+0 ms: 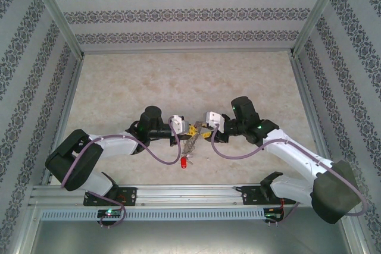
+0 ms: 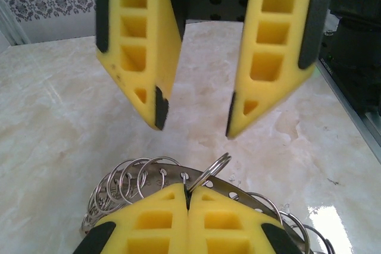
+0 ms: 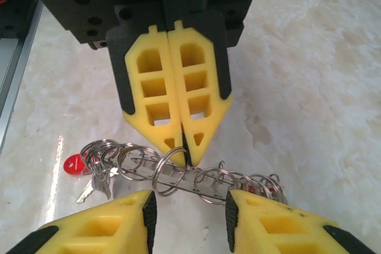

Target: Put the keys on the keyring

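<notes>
The keyring [image 3: 205, 181] is a silvery perforated band strung with several small split rings. My left gripper [image 2: 188, 191] is shut on it, pinching the band beside one upright split ring [image 2: 211, 171]. In the right wrist view the left gripper [image 3: 186, 156] holds the keyring well above the table. My right gripper [image 3: 189, 201] is open, its fingers to the right of the band and apart from it. A red tag and silver keys hang at the keyring's far end. In the top view the keys dangle below both grippers.
The marble-patterned tabletop [image 1: 190, 81] stretches behind the arms, enclosed by patterned walls. A metal rail [image 1: 190, 194] runs along the near edge. In the left wrist view the open right gripper [image 2: 195, 124] hangs over the keyring [image 2: 134, 176].
</notes>
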`<state>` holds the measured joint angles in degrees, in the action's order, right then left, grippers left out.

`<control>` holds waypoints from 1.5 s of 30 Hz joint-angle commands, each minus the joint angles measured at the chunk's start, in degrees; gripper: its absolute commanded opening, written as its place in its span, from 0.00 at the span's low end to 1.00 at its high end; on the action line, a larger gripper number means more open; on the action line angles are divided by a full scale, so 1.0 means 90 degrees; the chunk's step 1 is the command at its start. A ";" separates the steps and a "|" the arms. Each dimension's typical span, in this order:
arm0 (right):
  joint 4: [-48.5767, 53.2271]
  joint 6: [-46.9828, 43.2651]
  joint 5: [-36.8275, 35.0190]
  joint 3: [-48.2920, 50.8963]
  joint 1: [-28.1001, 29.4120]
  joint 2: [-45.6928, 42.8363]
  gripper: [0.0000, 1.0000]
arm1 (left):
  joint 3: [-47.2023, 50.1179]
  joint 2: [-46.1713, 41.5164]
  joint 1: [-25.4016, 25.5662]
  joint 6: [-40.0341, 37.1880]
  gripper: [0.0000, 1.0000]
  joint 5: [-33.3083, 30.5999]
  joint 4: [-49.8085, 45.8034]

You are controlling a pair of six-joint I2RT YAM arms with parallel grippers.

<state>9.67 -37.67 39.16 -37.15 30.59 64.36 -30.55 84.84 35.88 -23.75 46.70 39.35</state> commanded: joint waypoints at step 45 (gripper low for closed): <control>-0.0259 -0.0755 -0.2037 -0.0262 0.1204 0.0129 0.00 | -0.0574 -0.0912 -0.0178 -0.0751 0.24 0.0340 -0.2195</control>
<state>3.14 -41.74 21.71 -36.45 40.77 65.30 -34.41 76.34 34.74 -27.11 47.79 25.21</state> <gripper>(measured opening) 0.040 0.237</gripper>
